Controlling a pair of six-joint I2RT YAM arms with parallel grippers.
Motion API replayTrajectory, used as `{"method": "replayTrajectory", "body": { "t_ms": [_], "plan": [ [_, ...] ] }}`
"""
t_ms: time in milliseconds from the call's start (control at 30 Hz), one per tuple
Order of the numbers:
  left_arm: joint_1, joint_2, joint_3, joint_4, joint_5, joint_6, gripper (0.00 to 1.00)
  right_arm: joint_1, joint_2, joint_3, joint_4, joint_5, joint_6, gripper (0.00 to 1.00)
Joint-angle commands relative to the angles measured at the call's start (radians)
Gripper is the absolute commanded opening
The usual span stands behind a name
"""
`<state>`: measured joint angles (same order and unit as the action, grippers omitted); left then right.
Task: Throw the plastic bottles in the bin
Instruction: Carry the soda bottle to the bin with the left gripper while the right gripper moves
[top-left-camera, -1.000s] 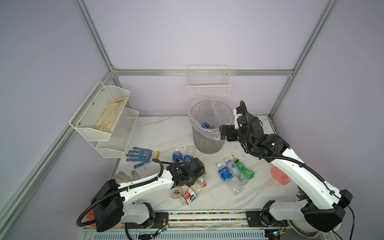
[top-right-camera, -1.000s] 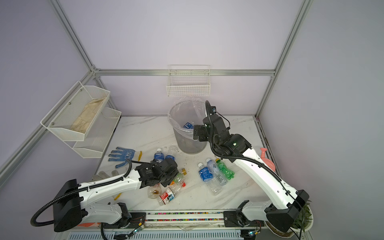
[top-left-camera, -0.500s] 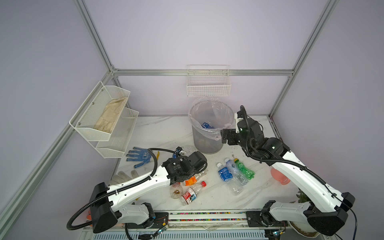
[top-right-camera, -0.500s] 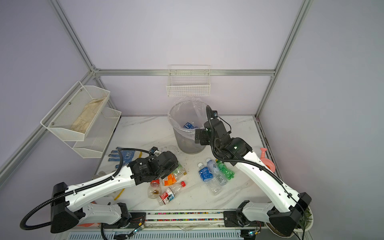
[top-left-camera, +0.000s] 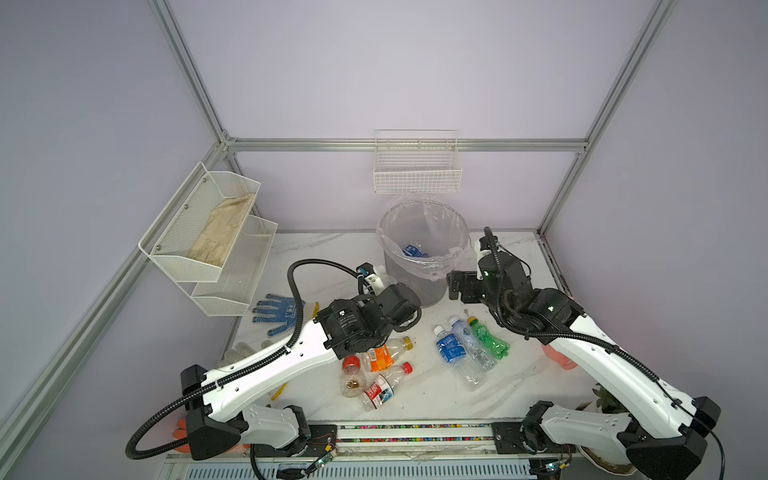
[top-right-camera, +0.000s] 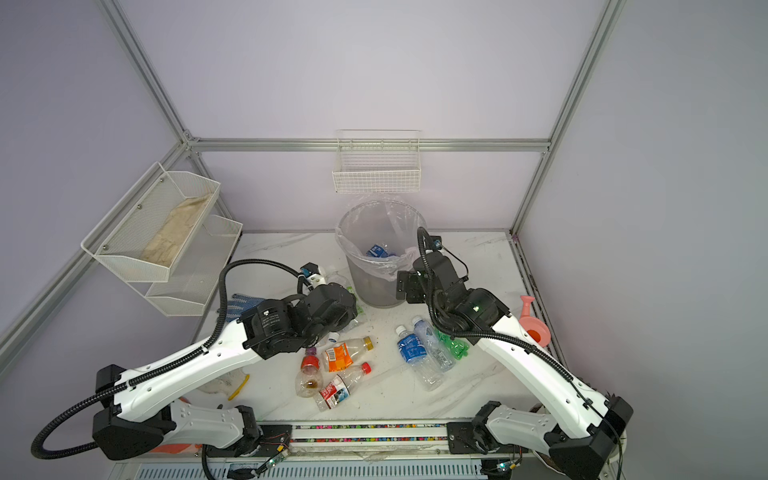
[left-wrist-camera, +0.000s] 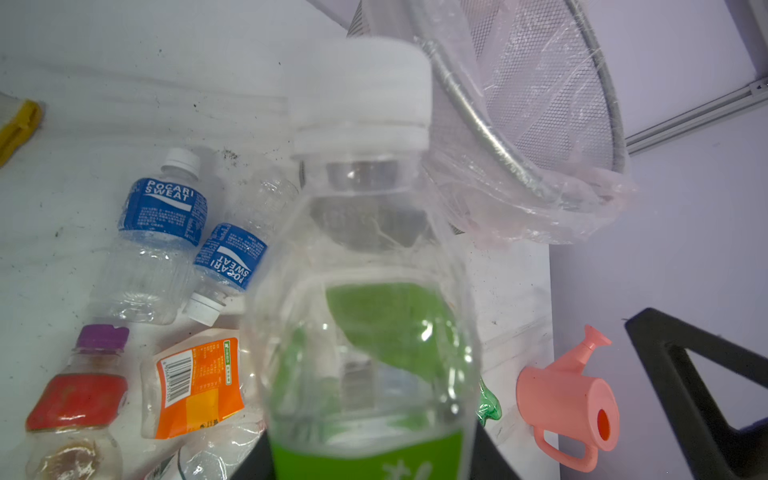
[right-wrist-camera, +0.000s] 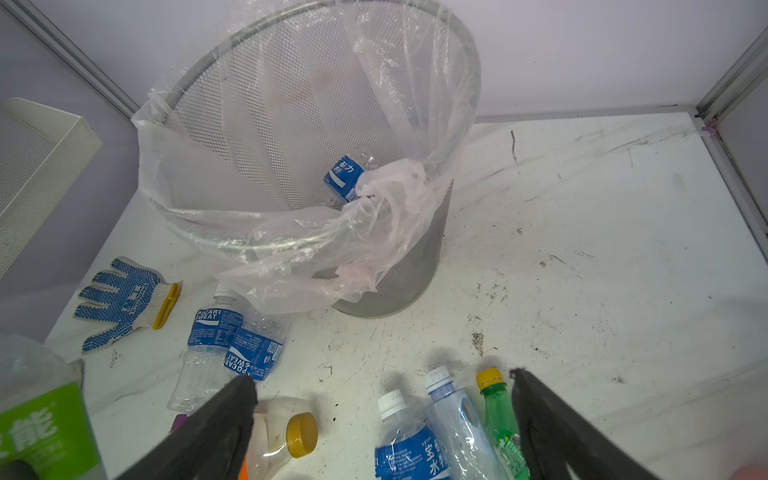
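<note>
Bin (top-left-camera: 415, 286) mouth wide open from above, wire basket (top-left-camera: 417, 178) on the wall just behind it. Bare tabletop (right-wrist-camera: 582, 249) right of the bin. Near side crowded: bottles (top-left-camera: 449, 351) strewn about, glove (top-left-camera: 274, 311) off left.

A: What's inside the bin (top-left-camera: 432, 286)?
B: One blue-labelled bottle (top-left-camera: 411, 250).
A: And on the table (top-left-camera: 324, 253)?
B: A white-capped blue bottle (top-left-camera: 449, 349), a clear bottle (top-left-camera: 471, 351) and a green bottle (top-left-camera: 490, 343) lie side by side, touching. Left of them are an orange-labelled bottle (top-left-camera: 384, 353), a stubby purple-capped bottle (top-left-camera: 353, 376) and a red-labelled bottle (top-left-camera: 380, 388). The right gripper (top-left-camera: 457, 286) is just beside the bin.
</note>
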<state>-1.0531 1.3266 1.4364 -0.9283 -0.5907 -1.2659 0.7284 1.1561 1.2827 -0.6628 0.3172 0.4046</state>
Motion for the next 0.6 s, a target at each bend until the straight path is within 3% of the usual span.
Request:
{"method": "replayTrajectory", "body": {
  "t_ms": [0,567],
  "plan": [
    [-0.008,0.004,0.126,-0.027,-0.093,0.113,0.00,0.001,-0.035,-0.027,-0.005,0.010,0.032,0.97],
    [-0.012,0.133,0.436,-0.042,-0.206,0.442,0.00,0.002,-0.181,-0.269,-0.015,-0.033,0.121,0.97]
  ]
}}
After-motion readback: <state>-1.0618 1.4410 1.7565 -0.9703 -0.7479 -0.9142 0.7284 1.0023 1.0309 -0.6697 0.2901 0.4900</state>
